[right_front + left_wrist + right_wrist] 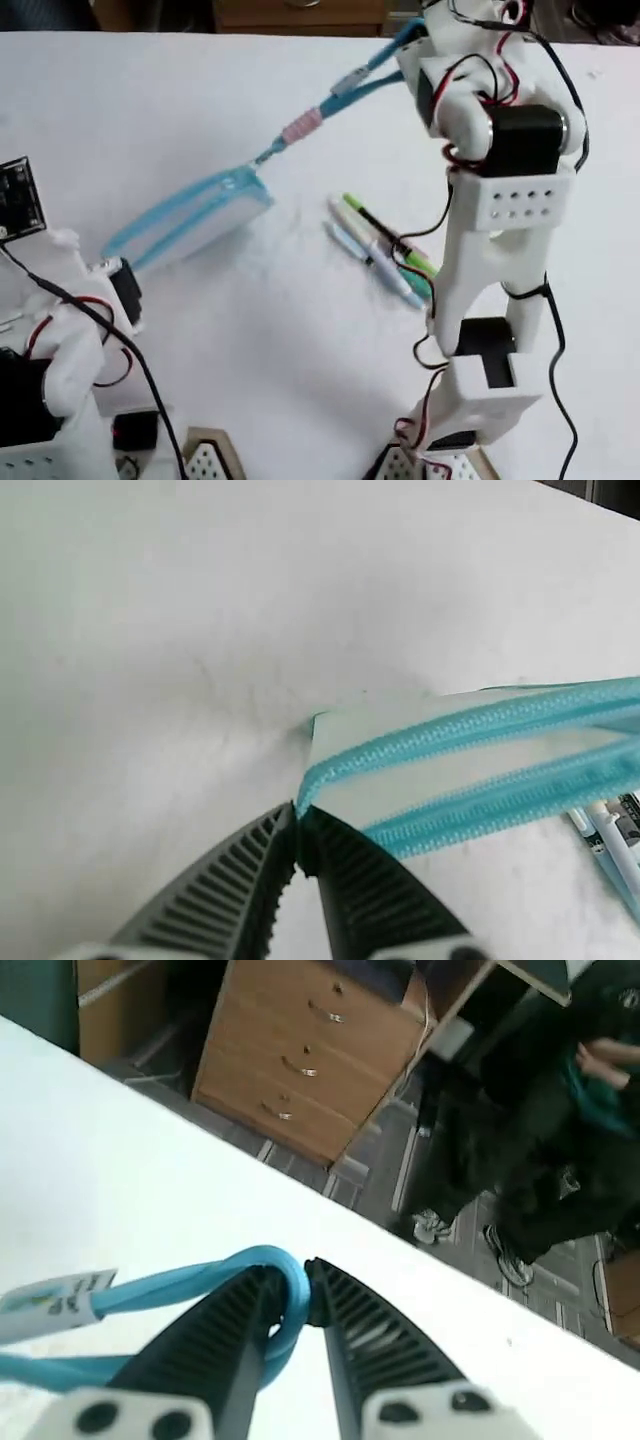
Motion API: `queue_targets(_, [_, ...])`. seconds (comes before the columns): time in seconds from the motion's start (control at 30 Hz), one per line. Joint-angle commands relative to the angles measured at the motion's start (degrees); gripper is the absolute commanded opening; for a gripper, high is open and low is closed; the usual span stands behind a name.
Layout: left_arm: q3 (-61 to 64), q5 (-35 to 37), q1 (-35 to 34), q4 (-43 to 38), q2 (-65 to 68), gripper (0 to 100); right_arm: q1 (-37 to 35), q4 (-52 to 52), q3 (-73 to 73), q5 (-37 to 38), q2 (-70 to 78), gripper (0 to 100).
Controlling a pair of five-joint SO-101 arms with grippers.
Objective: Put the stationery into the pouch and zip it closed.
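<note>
The light blue pouch [200,215] lies left of centre on the white table, its zip standing open. My left gripper [115,262] is shut on the pouch's near corner; in the left wrist view the gripper [298,830] pinches the end of the zip on the pouch [450,770]. A blue strap [330,100] runs from the pouch's far end up to the back right. There my right gripper [410,40] is shut on its loop; the right wrist view shows the gripper [297,1285] on the strap [180,1285]. Several pens [380,250] lie loose right of the pouch, with the pens [605,830] outside it.
The right arm's white body [500,250] stands over the pens' right ends. A black board [20,195] sits at the left edge. The table's far edge runs just behind the right gripper, with wooden drawers [310,1050] beyond it. Bare table lies in front of the pouch.
</note>
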Motion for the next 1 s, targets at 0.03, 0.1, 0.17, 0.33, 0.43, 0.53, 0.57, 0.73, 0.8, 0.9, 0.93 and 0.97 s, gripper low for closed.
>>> queue_targets(0.03, [-0.1, -0.5, -0.7, 0.4, 2.5, 3, 3.8, 0.1, 1.5, -0.2, -0.2, 1.7])
queue_targets(0.1, [-0.7, -0.5, -0.7, 0.4, 2.5, 3, 3.5, 0.1, 2.6, -0.1, -0.3, 1.7])
queue_targets(0.17, [-3.4, -0.5, -0.7, 0.8, 2.6, 3, 3.0, 0.0, 3.2, 0.4, -0.3, 1.7])
queue_targets(0.33, [-9.6, -0.6, -0.7, 2.5, 2.8, 3, 4.1, 0.1, 4.6, 4.7, -0.3, 1.7])
queue_targets(0.43, [-9.6, -0.7, -0.7, 2.8, 2.8, 3, 6.7, 0.2, 6.1, 5.2, -0.3, 1.7])
queue_targets(0.53, [-10.1, -0.7, -0.7, 2.8, 2.6, 3, 7.2, 0.7, 7.3, 5.2, -0.7, 1.7])
queue_targets(0.57, [-10.1, -0.7, -0.7, 2.8, 2.6, 3, 7.1, 1.5, 7.3, 5.2, -0.7, 1.9])
queue_targets(0.73, [-10.2, -1.8, -0.7, 2.8, 2.5, 3, 5.8, 3.8, 7.4, 5.2, -0.8, 2.1])
queue_targets(0.8, [-11.3, -2.4, -0.7, 3.0, 2.5, 2, 4.1, 6.1, 7.4, 5.2, -0.9, 2.2])
queue_targets(0.9, [-14.4, -2.5, -0.7, 3.2, 2.5, 2, 0.0, 13.1, 7.4, 8.4, -2.5, 5.8])
queue_targets(0.93, [-15.4, -2.5, -0.7, 3.2, 2.5, 2, -1.7, 15.7, 7.4, 11.1, -3.2, 9.4])
queue_targets(0.97, [-16.1, -2.5, -0.7, 3.2, 2.5, 2, -3.4, 16.3, 8.3, 12.8, -4.4, 13.4])
